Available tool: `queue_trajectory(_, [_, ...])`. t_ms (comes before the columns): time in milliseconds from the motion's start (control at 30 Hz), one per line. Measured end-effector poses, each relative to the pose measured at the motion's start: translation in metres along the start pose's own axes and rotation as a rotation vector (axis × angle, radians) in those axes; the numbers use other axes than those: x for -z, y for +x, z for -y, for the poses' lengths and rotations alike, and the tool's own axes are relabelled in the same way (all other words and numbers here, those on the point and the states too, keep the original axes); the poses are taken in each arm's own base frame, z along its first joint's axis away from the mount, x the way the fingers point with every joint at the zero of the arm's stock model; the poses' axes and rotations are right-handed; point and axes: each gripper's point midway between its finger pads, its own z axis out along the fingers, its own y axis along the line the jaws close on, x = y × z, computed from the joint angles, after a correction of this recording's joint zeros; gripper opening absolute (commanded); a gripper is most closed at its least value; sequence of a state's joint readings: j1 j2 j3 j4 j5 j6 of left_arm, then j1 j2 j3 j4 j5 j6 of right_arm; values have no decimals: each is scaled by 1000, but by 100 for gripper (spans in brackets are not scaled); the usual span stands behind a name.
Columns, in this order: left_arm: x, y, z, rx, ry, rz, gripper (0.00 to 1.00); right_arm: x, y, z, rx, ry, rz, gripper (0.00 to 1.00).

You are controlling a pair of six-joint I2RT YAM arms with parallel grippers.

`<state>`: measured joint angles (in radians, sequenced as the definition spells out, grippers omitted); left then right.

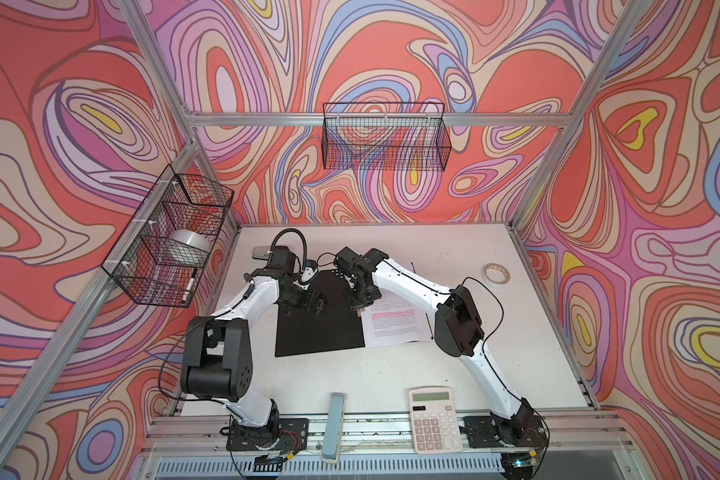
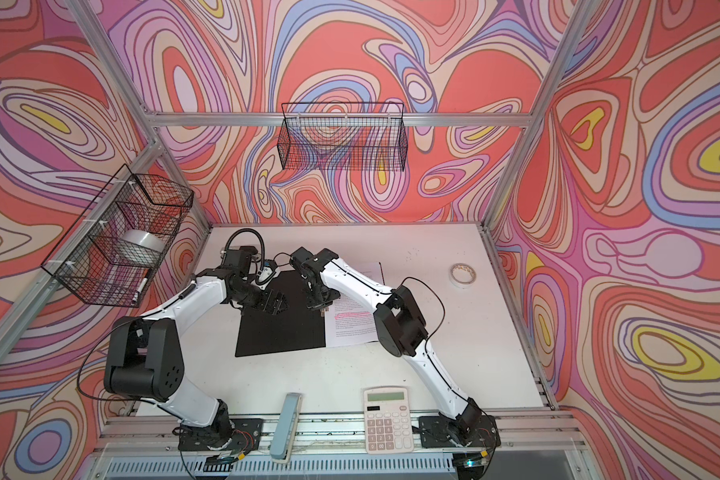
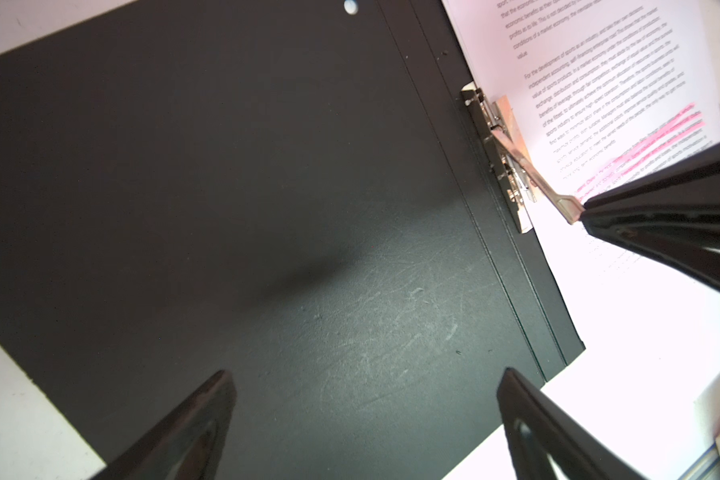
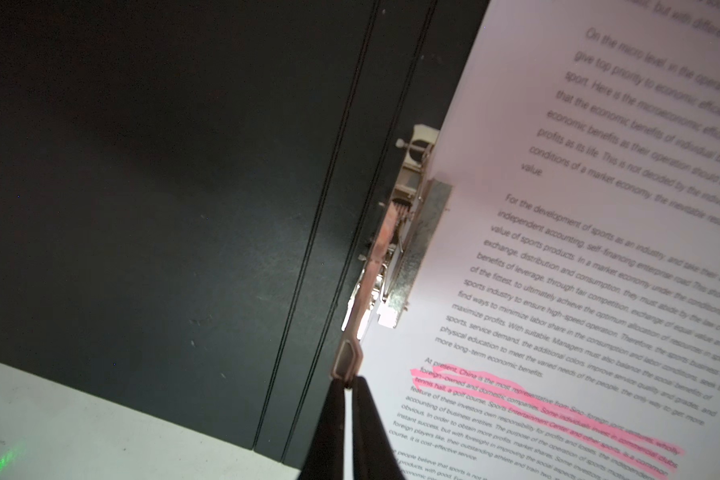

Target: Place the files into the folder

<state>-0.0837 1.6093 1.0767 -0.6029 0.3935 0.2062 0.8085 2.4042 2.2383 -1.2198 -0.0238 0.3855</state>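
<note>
The folder (image 1: pixel 316 328) (image 2: pixel 279 332) lies open on the table, black inside up. The files (image 1: pixel 395 324) (image 2: pixel 352 328), white printed sheets with a pink highlighted line, rest on its right half, their edge tucked at the metal clip (image 3: pixel 504 153) (image 4: pixel 408 232). My right gripper (image 1: pixel 360 309) (image 4: pixel 348 380) is shut on the tip of the clip lever (image 4: pixel 346 361) (image 3: pixel 558 199), which slants out over the paper. My left gripper (image 1: pixel 319 301) (image 3: pixel 364 374) hangs open over the bare black left cover (image 3: pixel 267 187), holding nothing.
A white calculator (image 1: pixel 435 419) and a grey-blue stapler (image 1: pixel 335 424) sit at the front edge. A tape roll (image 1: pixel 496 274) lies at the back right. Wire baskets hang on the left wall (image 1: pixel 171 237) and back wall (image 1: pixel 385 137).
</note>
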Motion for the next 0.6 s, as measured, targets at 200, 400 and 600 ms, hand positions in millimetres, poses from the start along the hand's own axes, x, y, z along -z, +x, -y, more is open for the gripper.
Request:
queue_trajectory(200, [-1,2,0,2,1,-6,99,-1,0,0,1,-2,-3,5])
queue_trajectory(400, [-1,3,0,2,1,-4,99,-7,4,0,4,-1,-24,5])
queue_trajectory(600, [0,2,0,1,1,-3,99,-5,3,-2,12,-2,-24,6])
